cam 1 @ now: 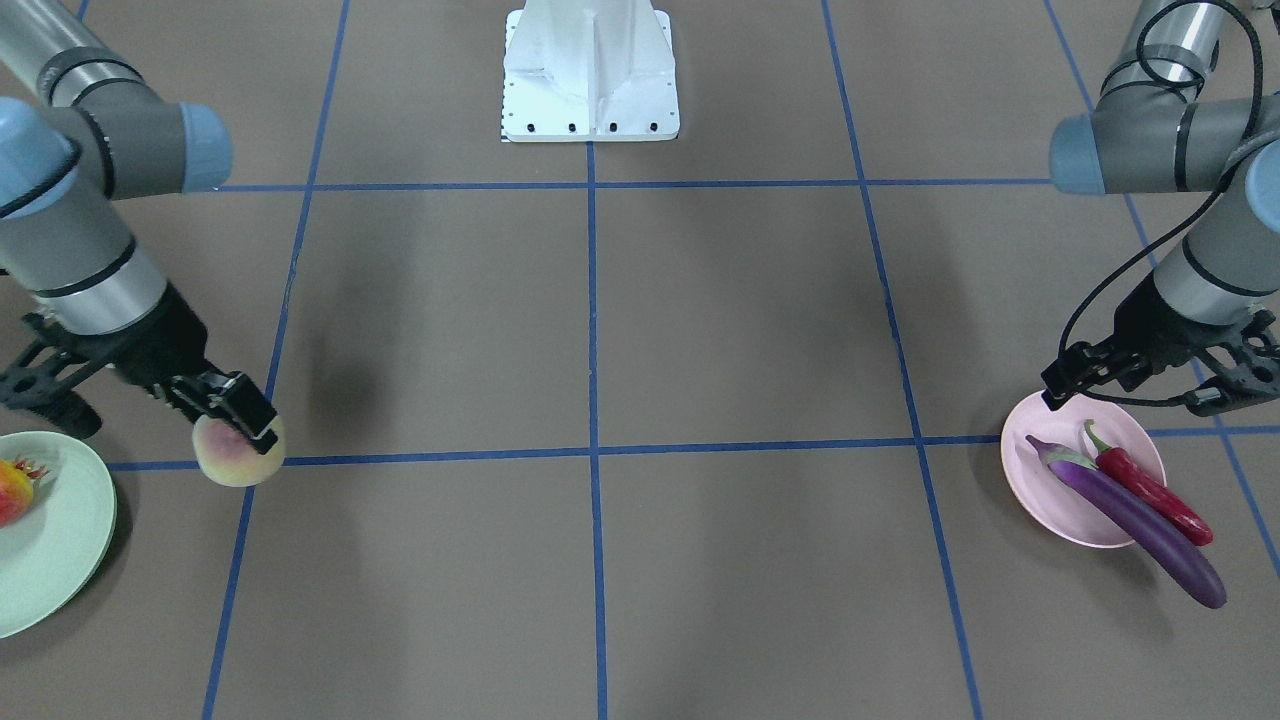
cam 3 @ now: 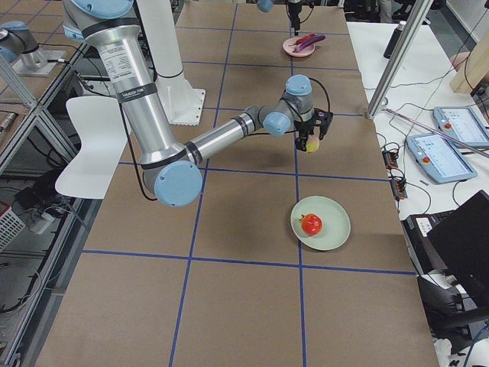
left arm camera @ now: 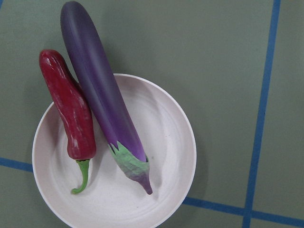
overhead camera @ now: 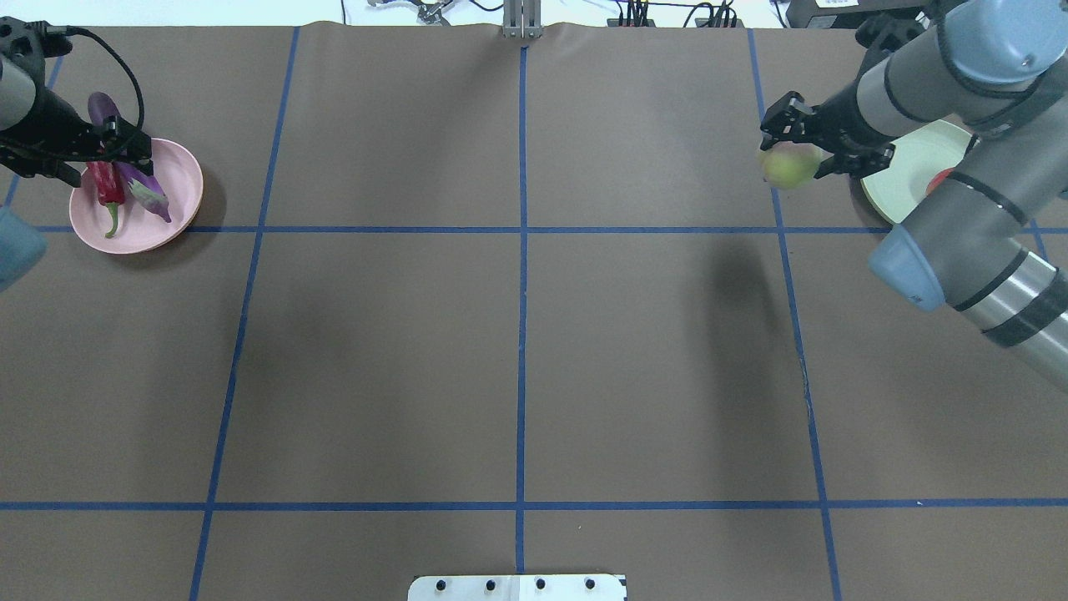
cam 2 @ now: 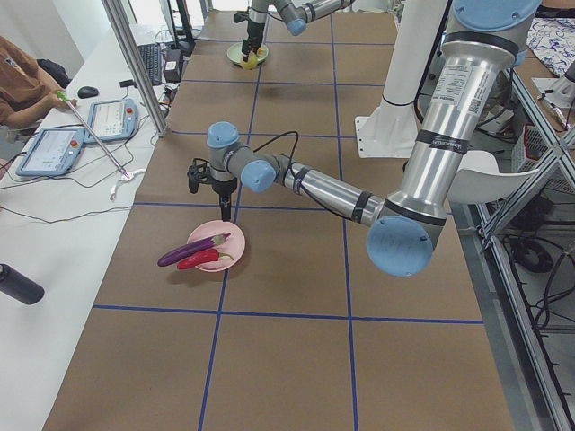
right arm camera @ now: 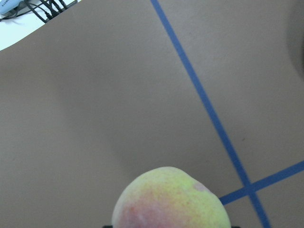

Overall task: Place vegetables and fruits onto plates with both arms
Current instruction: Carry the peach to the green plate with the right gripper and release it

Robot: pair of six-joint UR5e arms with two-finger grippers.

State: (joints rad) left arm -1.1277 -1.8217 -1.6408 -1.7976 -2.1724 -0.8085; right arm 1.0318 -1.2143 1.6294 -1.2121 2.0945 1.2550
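The right gripper has its fingers clamped on the yellow-green fruit, holding it from above beside the mint plate and not over it. The wrist view shows brown table and a blue tape line beneath the fruit, which seems to hang clear of the surface, though the height is hard to judge. On the mint plate lies the red fruit, its spiky crown pointing towards the plate's rim, and the side view shows it sitting a little off centre. At the other end of the table, the left gripper hovers over the robot-side rim of the pink plate. Its fingers are spread wide and hold nothing. On the pink plate the eggplant and the chili lie side by side, touching along their length. Both stem ends rest inside the dish, the chili's green stem curling beside the eggplant's pale calyx. Their other ends reach out past the rim, the eggplant's much further.
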